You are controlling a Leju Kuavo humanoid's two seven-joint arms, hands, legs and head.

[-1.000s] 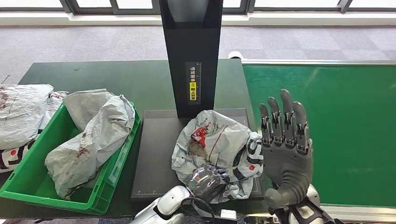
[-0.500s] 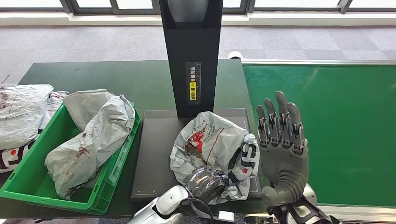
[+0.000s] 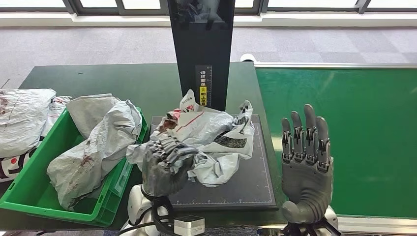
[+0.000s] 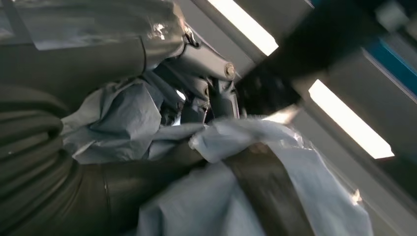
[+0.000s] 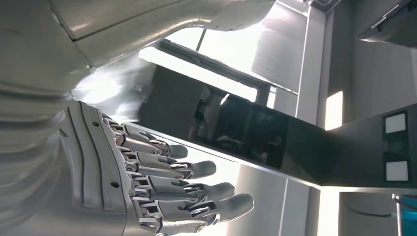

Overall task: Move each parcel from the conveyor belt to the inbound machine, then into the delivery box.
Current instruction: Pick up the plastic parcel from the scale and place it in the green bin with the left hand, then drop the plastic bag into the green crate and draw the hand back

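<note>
Black post [image 3: 200, 54] blocks behind platform [image 3: 246, 184]; conveyor belt [image 3: 354, 128] open.

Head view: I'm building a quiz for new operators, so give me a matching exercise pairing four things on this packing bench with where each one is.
Things:
1. left hand
2. right hand
3. crumpled grey parcel
4. yellow label

Places or states:
A. lying in the green crate
B. on the black scanner column
C. gripping the white parcel over the scanner plate
D. fingers spread, holding nothing, beside the green conveyor belt

Pairs: 1-C, 2-D, 3-A, 4-B
</note>
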